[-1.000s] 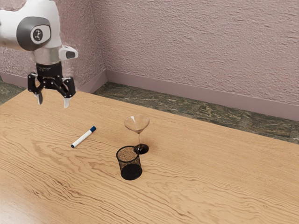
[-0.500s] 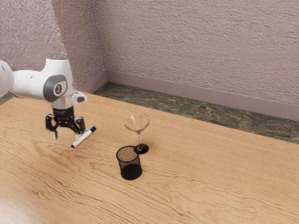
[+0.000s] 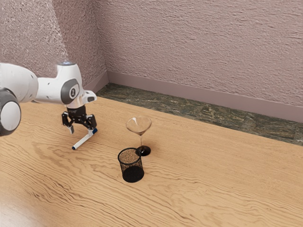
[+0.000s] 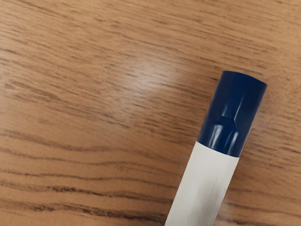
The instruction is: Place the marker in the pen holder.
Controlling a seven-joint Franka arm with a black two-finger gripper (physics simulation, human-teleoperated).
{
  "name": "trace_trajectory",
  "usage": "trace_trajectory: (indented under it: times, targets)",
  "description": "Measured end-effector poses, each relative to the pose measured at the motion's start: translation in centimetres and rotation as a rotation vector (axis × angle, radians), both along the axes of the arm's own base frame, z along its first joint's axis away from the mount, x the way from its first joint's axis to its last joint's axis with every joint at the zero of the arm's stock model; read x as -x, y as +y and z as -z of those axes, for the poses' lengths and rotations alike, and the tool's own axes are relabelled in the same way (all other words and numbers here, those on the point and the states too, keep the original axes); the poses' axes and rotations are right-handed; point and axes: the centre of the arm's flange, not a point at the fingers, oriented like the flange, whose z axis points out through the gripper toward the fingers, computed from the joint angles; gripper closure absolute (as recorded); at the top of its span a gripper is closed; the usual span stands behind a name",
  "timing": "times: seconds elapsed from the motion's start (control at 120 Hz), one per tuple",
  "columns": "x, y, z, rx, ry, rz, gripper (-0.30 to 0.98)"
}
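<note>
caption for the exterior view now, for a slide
Open gripper over the marker, with the mesh pen holder and a stemmed glass on the wooden table.

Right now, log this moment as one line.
tool: open, low over marker | marker: flat on table, blue cap | pen holder: upright, marker not in it | glass: upright beside pen holder

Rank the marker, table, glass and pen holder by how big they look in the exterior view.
1. Table
2. Pen holder and glass: too close to rank
3. Marker
</note>
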Motion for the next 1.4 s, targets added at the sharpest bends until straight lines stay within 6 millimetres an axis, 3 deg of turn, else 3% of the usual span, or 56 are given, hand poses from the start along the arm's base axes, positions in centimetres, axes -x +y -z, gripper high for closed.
trace_trajectory:
  times: [0.283,0.475,0.583,0.808,1.017,1.2,1.308,1.4]
  targets:
    - [-1.8,-0.2,1.8,0.012,-0.011,0.097,0.02]
    - [-2.0,-0.3,1.5,0.010,-0.017,0.141,0.44]
    - [-2.0,-0.3,1.5,0.012,-0.017,0.159,0.60]
    - [-2.0,-0.3,1.7,0.013,-0.016,0.180,0.75]
    - [-1.9,-0.2,1.6,0.015,-0.020,0.180,0.80]
    - [-2.1,-1.3,-3.3,-0.022,-0.075,0.211,0.79]
    - [-0.2,-3.3,-6.3,-0.047,-0.111,0.248,0.79]
    - [2.1,-6.4,-9.4,-0.075,-0.167,0.298,0.79]
